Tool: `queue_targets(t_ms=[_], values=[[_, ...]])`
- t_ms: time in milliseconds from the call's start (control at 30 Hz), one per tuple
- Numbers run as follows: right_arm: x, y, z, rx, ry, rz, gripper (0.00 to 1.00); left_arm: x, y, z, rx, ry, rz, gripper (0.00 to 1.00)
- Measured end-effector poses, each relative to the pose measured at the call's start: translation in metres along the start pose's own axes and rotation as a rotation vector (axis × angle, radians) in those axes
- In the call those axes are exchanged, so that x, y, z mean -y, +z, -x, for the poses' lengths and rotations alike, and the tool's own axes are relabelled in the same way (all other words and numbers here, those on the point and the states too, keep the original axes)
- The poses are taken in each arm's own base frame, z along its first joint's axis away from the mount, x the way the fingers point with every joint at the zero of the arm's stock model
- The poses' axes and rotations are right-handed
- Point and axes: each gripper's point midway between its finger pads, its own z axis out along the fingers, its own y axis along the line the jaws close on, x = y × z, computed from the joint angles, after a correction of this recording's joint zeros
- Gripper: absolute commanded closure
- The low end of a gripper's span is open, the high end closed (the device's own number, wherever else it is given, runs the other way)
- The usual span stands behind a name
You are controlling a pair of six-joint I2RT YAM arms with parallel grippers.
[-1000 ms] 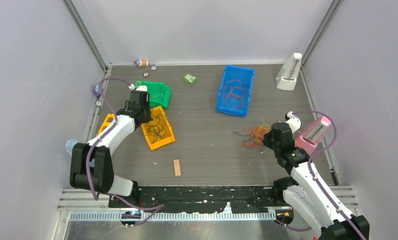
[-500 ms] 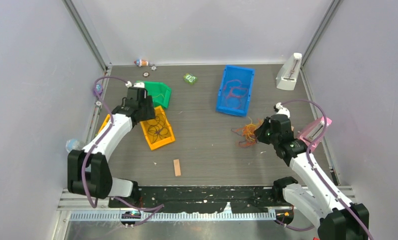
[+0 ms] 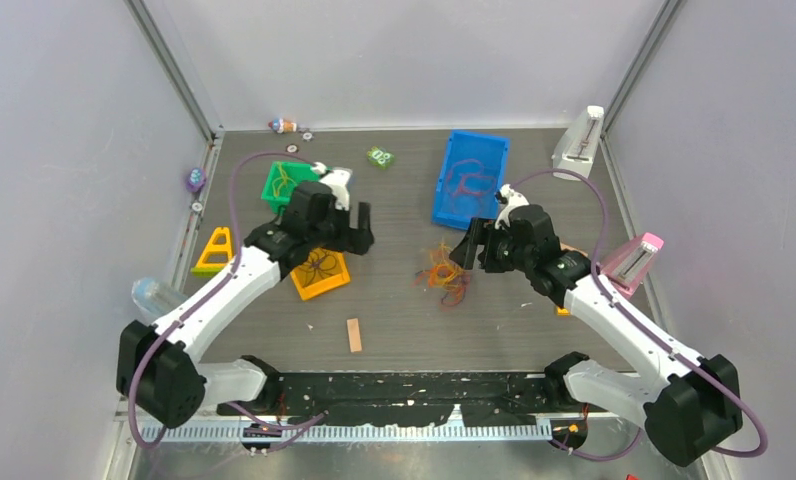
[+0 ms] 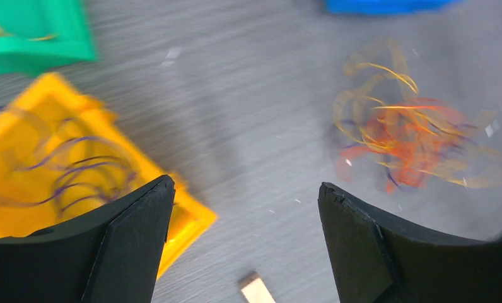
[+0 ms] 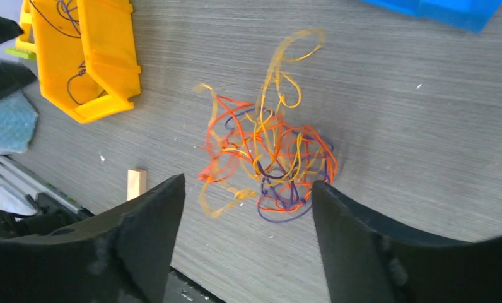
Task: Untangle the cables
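Cables (image 5: pixel 267 158) now lying mid-table (image 3: pixel 394 310), dragged in from the right. Left end effector (image 4: pixel 246 183) & right end effector (image 5: pixel 247 183) both spreading open, holding nothing, prob. readying a two-arm pull-apart.

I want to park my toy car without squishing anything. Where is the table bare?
Bare table shows between the yellow bin and the cable tangle, and along the near edge right of the wooden block. It's crowded at the back left around the green bin, and between the tangle and the blue bin, where the right arm hangs.
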Motion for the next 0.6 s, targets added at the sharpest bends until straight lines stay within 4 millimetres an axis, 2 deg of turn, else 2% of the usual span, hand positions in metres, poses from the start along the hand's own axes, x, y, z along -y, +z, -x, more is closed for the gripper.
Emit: queue_targets(t_ms=[67,133,233,267,367,433,600], values=[[-0.001,0.000,0.003,0.000,-0.008,-0.002,0.16,0.028,0.006,-0.010,-0.032,0.058,-0.092,0.14],[-0.001,-0.001,0.005,0.006,-0.021,-0.007,0.19,0.054,0.014,-0.021,-0.064,0.107,-0.183,0.14],[0.003,-0.006,0.005,0.011,-0.041,-0.022,0.28,0.077,0.021,-0.031,-0.088,0.140,-0.267,0.15],[0.004,-0.008,0.005,0.015,-0.047,-0.027,0.31,0.082,0.023,-0.033,-0.097,0.144,-0.284,0.16],[0.008,-0.010,0.003,0.022,-0.062,-0.040,0.46,0.095,0.032,-0.042,-0.130,0.153,-0.329,0.20],[0.013,-0.008,-0.003,0.013,-0.065,-0.050,0.51,0.104,0.041,-0.047,-0.156,0.159,-0.355,0.23],[0.027,0.006,-0.029,-0.063,-0.068,-0.066,0.50,0.124,0.060,-0.058,-0.217,0.170,-0.404,0.24]])
